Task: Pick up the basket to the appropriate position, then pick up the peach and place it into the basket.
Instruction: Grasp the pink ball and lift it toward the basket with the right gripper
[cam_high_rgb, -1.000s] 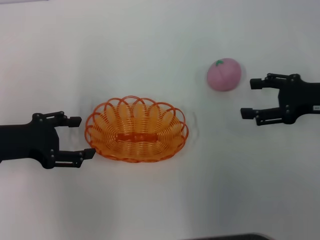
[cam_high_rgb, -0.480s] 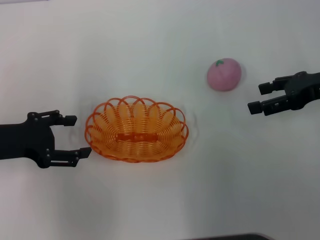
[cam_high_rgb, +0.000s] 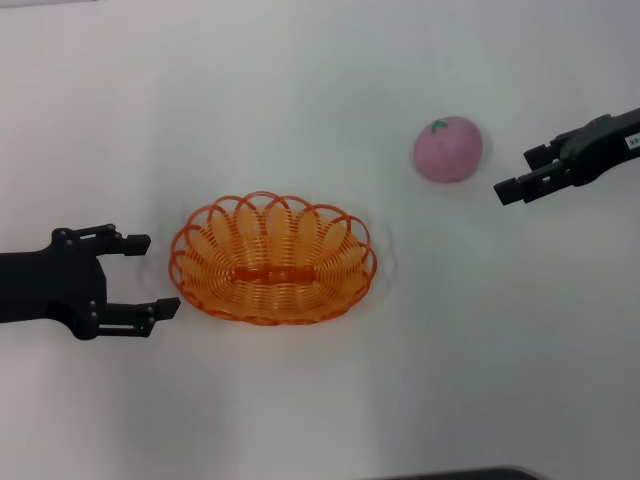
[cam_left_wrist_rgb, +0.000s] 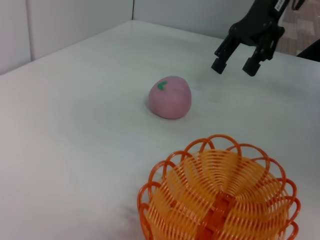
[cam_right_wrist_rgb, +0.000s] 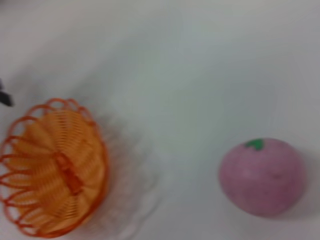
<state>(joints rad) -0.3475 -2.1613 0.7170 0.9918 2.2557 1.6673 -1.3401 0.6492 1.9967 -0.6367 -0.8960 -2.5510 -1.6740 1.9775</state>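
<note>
The orange wire basket (cam_high_rgb: 272, 259) sits on the white table left of centre; it also shows in the left wrist view (cam_left_wrist_rgb: 220, 197) and the right wrist view (cam_right_wrist_rgb: 50, 167). It is empty. The pink peach (cam_high_rgb: 449, 148) lies at the back right, apart from the basket; it also shows in the left wrist view (cam_left_wrist_rgb: 170, 97) and the right wrist view (cam_right_wrist_rgb: 262, 176). My left gripper (cam_high_rgb: 142, 275) is open just left of the basket's rim, not touching it. My right gripper (cam_high_rgb: 522, 172) is open and empty, raised to the right of the peach; it also shows in the left wrist view (cam_left_wrist_rgb: 234, 65).
The white table (cam_high_rgb: 320, 400) carries only the basket and the peach. A dark edge (cam_high_rgb: 470, 472) shows at the bottom of the head view.
My right gripper has moved slightly toward the back of the table, turning as it went. My left gripper has slid slightly left, away from the basket. Basket and peach have not moved.
</note>
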